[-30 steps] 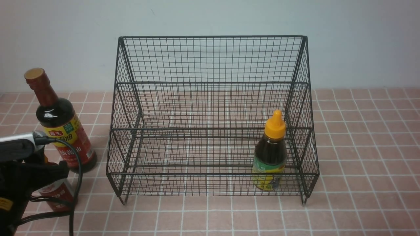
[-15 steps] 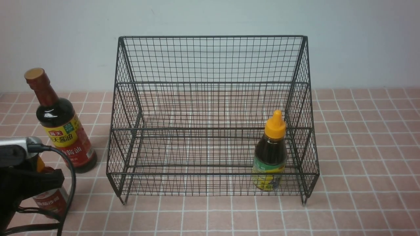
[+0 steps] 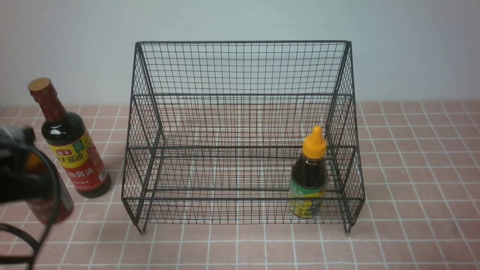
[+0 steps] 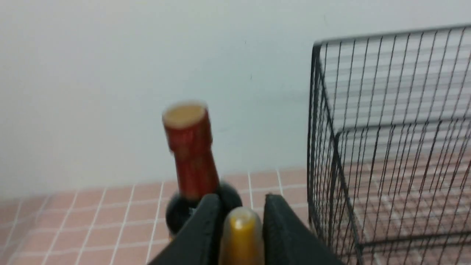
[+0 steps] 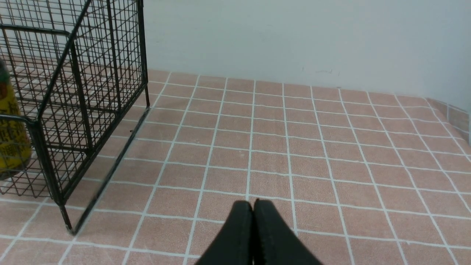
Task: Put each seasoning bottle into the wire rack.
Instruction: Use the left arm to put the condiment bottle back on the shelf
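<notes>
One red bottle (image 3: 52, 208) just went up off the desk (image 3: 412, 168), my left claw (image 4: 241, 209) squeezing its yellow cap (image 4: 241, 235) (right claw (image 5: 253, 206) closed); rack (image 3: 240, 67) next.

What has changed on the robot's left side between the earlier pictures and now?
The left claw, shut on the nozzle of the small red-sauce bottle, has raised it and swung toward the robot's left; both look blurred in the front view. No new grasp or release is visible. The tall soy-sauce bottle, the orange-capped bottle and the wire rack stayed in place.
</notes>
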`<state>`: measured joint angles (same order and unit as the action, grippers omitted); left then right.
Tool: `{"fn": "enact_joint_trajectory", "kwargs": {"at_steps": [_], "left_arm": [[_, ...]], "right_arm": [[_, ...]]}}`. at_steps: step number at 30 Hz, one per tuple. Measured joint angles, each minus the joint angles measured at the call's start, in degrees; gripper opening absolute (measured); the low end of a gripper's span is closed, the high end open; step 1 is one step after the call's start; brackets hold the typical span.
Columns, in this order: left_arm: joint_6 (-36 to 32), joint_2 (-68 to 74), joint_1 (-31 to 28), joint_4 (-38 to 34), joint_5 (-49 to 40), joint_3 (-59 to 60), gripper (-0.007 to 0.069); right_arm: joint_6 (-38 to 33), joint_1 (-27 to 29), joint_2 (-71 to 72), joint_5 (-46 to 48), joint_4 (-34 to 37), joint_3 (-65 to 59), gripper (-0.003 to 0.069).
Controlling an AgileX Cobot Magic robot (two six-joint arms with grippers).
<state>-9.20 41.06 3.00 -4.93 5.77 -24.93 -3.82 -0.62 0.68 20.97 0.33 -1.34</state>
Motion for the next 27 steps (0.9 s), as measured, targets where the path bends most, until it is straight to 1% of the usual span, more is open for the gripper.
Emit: {"fn": "enact_joint_trajectory", "kwargs": {"at_steps": [3, 7, 9, 13, 16, 20, 24, 27], "left_arm": [[0.86, -1.34, 0.0, 0.32, -4.6, -4.86, 0.0122], [4.53, -1.73, 0.74, 0.48, -5.77, -8.31, 0.0122], [7.09, -1.73, 2.64, 0.7, -5.77, -8.95, 0.0122], [8.28, -0.91, 7.5, 0.91, -5.19, -9.02, 0.0122], [8.56, 1.24, 11.51, 1.03, -3.3, -9.02, 0.0122], [8.56, 6.62, 17.58, 1.03, 2.56, -9.02, 0.0122], [8.15, 12.39, 21.55, 1.03, 8.26, -9.02, 0.0122], [8.15, 15.55, 22.53, 1.03, 9.92, -9.02, 0.0122]], "right_arm": [[-0.05, 0.0, 0.0, 0.0, 0.0, 0.0, -0.0012], [-0.05, 0.0, 0.0, 0.0, 0.0, 0.0, -0.0012], [-0.05, 0.0, 0.0, 0.0, 0.0, 0.0, -0.0012], [-0.05, 0.0, 0.0, 0.0, 0.0, 0.0, -0.0012], [-0.05, 0.0, 0.0, 0.0, 0.0, 0.0, -0.0012], [-0.05, 0.0, 0.0, 0.0, 0.0, 0.0, -0.0012], [-0.05, 0.0, 0.0, 0.0, 0.0, 0.0, -0.0012], [-0.05, 0.0, 0.0, 0.0, 0.0, 0.0, -0.0012]]}}
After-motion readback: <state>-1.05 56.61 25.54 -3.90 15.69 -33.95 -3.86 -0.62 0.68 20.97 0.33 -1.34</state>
